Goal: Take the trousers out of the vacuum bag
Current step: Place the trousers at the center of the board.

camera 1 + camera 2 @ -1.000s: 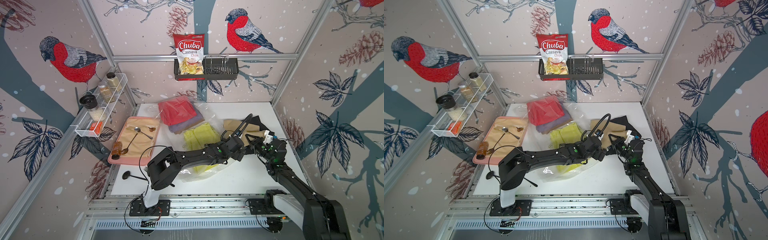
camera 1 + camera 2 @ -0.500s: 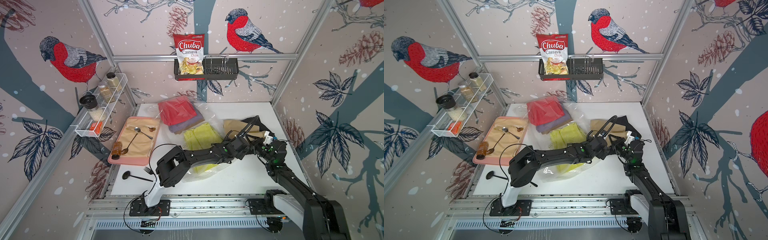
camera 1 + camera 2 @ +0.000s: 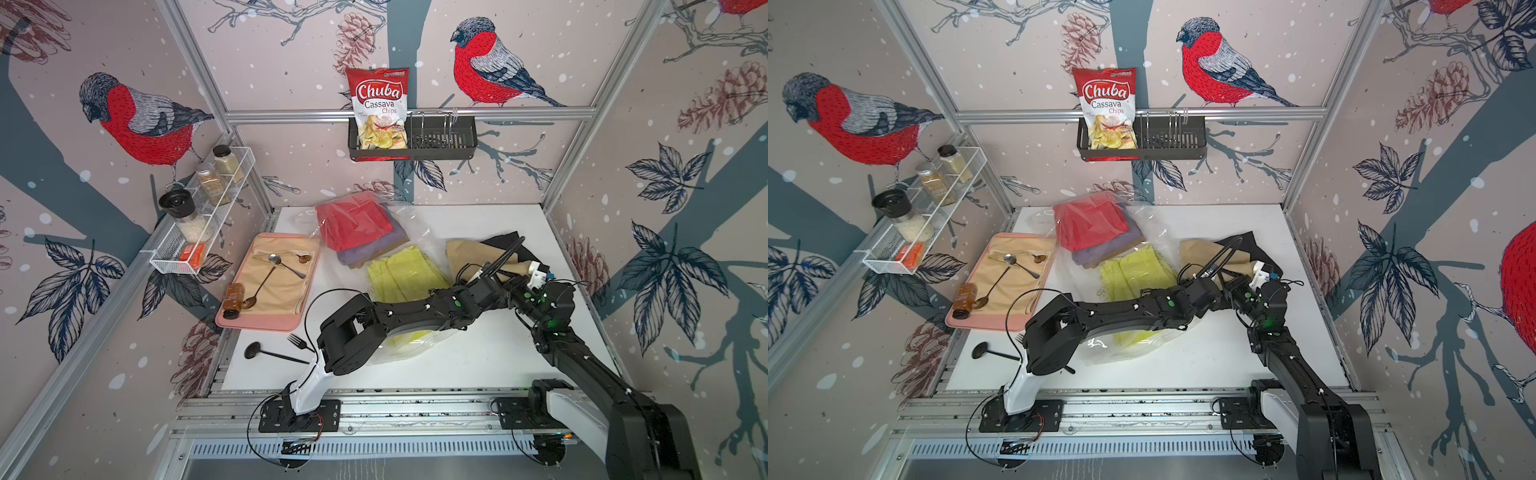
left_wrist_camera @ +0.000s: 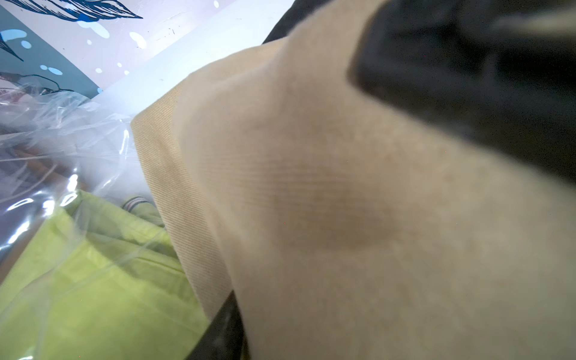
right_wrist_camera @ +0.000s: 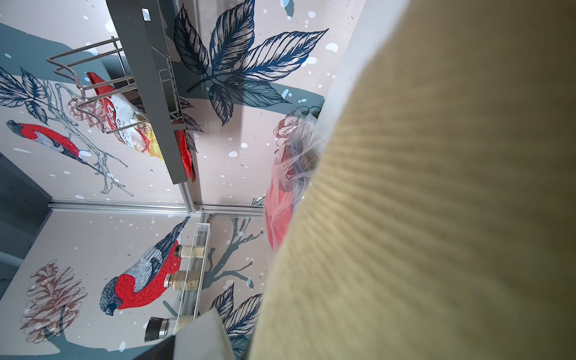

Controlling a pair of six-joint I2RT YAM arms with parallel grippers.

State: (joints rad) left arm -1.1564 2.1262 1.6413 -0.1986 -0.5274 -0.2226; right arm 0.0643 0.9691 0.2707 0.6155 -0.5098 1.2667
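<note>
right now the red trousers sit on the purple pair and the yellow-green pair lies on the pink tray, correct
Not quite: the yellow-green pair lies in the vacuum bag, beside the pink tray, not on it. The red trousers do sit on the purple pair. Both top views show this.

A red chips packet point(image 3: 378, 104) stands in the black basket point(image 3: 440, 141) on the back wall. A white wire shelf point(image 3: 174, 257) on the side wall carries three jars point(image 3: 212, 183). On the white table point(image 3: 478, 357), a pink tray point(image 3: 257, 322) holds a beige cloth point(image 3: 278, 291), spoons point(image 3: 275, 259) and a brown bottle point(image 3: 233, 298) lying down. Just beside the tray lie a black fork point(image 3: 298, 341) and a black ladle point(image 3: 252, 350).
</note>
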